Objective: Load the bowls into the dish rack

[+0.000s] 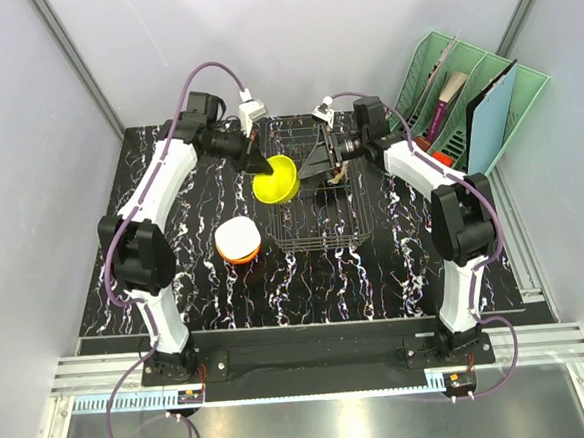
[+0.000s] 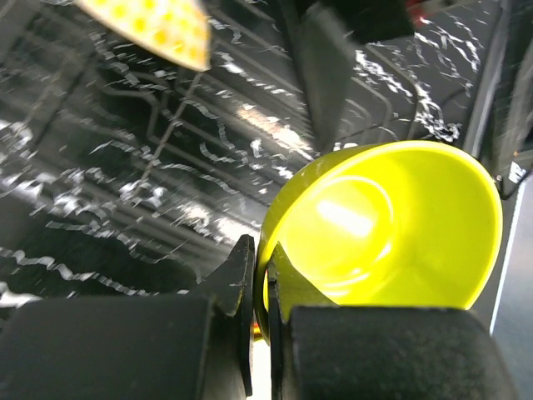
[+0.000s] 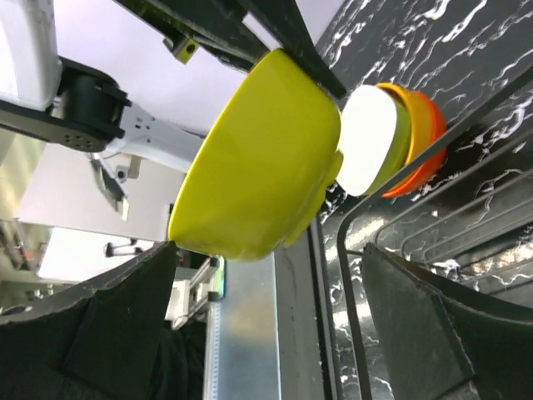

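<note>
My left gripper (image 1: 265, 166) is shut on the rim of a yellow bowl (image 1: 276, 180), held tilted over the left edge of the dark wire dish rack (image 1: 323, 227). In the left wrist view the jaws (image 2: 265, 283) pinch the bowl's rim (image 2: 391, 225), with the rack wires (image 2: 166, 133) below. My right gripper (image 1: 318, 160) is open over the rack, just right of the bowl. In the right wrist view the yellow bowl (image 3: 258, 158) hangs ahead of its spread fingers (image 3: 100, 333). A stack of bowls, white on top with orange below (image 1: 238, 241), stands on the table left of the rack, and also shows in the right wrist view (image 3: 383, 137).
A mint-green file organiser (image 1: 469, 101) holding folders stands at the back right. The black marbled table (image 1: 376, 273) is walled by grey panels at the left, back and right.
</note>
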Motion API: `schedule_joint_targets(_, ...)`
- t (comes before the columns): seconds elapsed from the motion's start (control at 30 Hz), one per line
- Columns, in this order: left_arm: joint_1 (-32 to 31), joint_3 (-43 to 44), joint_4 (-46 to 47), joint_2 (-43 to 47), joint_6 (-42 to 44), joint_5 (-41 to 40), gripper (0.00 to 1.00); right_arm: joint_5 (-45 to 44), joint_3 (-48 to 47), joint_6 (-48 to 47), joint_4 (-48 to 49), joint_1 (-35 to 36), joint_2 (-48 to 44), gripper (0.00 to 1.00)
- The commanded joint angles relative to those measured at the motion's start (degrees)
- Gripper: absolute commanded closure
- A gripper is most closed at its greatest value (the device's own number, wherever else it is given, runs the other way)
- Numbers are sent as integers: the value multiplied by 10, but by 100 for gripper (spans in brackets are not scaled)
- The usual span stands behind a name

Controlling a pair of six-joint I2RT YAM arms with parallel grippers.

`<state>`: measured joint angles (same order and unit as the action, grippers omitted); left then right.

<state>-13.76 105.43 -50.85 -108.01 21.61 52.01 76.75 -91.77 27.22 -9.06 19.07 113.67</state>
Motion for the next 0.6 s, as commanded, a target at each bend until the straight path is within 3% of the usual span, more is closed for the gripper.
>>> schedule_joint_targets(0.0,-14,29,4,24,0,17,100,67,40,147,208,2,-15,0)
schedule_joint_targets(0.03,-17,29,4,24,-1,6,100,70,50,202,278,2,-17,0)
schedule_joint_targets(0.13,-28,29,3,28,5,-24,100,78,72,263,349,1,-19,0)
schedule_joint_targets(0.57,-56,-38,86,67,-16,-142,100,75,91,266,361,-1,-20,0)
